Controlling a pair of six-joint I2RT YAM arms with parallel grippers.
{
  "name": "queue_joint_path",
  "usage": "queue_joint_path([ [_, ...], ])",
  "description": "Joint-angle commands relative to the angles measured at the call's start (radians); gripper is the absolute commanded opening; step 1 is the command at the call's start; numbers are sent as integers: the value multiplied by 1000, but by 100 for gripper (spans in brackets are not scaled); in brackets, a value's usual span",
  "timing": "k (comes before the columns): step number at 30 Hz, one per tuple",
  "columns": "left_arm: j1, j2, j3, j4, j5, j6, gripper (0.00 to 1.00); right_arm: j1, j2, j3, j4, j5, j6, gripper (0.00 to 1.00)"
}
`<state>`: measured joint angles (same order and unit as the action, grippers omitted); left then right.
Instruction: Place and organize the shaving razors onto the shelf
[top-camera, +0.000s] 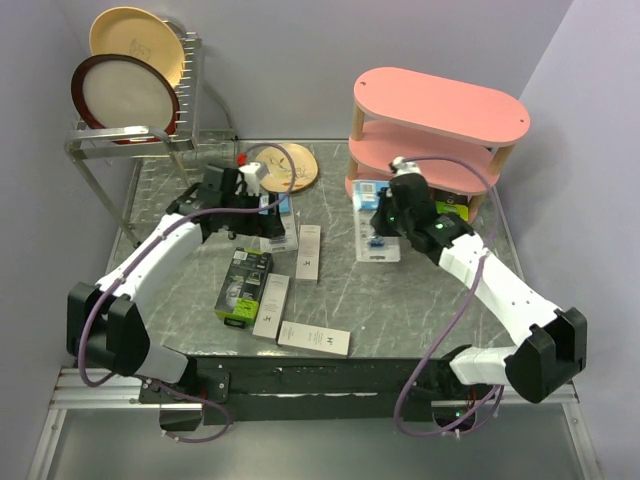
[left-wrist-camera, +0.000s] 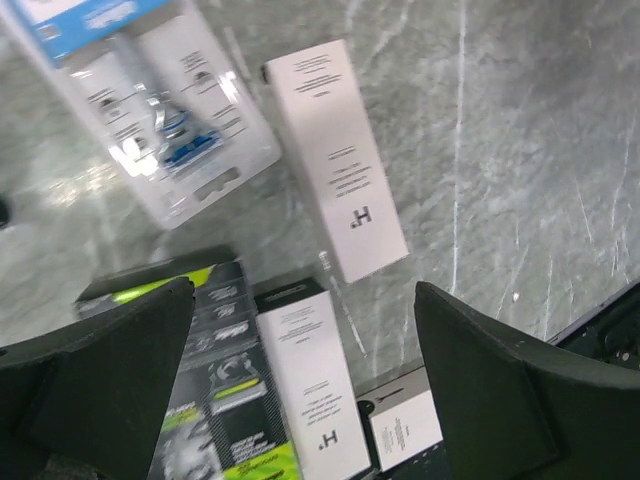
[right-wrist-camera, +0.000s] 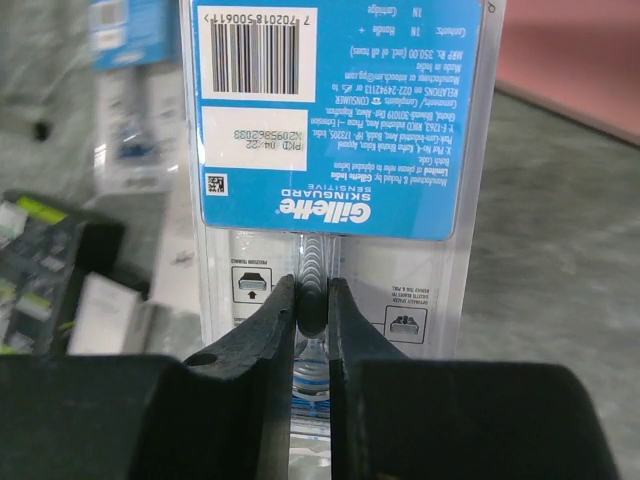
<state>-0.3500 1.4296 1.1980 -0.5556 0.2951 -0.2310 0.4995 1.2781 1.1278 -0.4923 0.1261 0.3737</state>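
Two arms are out over the grey table (top-camera: 400, 300), one pack in hand. The right pincer (right-wrist-camera: 312, 300) is clamped shut on the middle of a blue-and-white razor card (right-wrist-camera: 340, 130), fingers nipping the clear blister at its centre line, barcode side toward the wrist camera. From above, that card sits just in front of the pink shelf (top-camera: 440, 115), by the left end of its lowest board. Can't tell whether it is lifted or touching the tabletop. The right arm is stretched forward and inward from its base, wrist turned toward the shelf. Judgement: the step in hand is getting this card onto a tier. Done well, that means slow travel so the thin card doesn't swing in such a narrow pinch, entry between the wooden posts rather than against them, and release only once the card is supported. A dark pack with green (top-camera: 452, 209) seems to be on the bottom board already, so leave it room. The left pincer (left-wrist-camera: 302, 295) hangs wide open and holds nothing, pointing down over the table. A second razor card (left-wrist-camera: 150, 110) lies just beyond it. The left arm reaches forward toward table centre. A black-and-green box (top-camera: 243, 285) and the white boxes (top-camera: 308, 250) lie flat, well apart from the shelf.
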Motion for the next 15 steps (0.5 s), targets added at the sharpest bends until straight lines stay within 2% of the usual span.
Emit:
queue_joint_path([
  [1,-50,43,63,74,33,-18,96,-110,-32,36,-49,61,-25,0],
  [6,-84,81,81,82,39,-10,96,-234,-17,85,-20,70,-47,0],
  [15,-135,100,52,111,70,-33,96,-312,27,144,52,139,-119,0],
])
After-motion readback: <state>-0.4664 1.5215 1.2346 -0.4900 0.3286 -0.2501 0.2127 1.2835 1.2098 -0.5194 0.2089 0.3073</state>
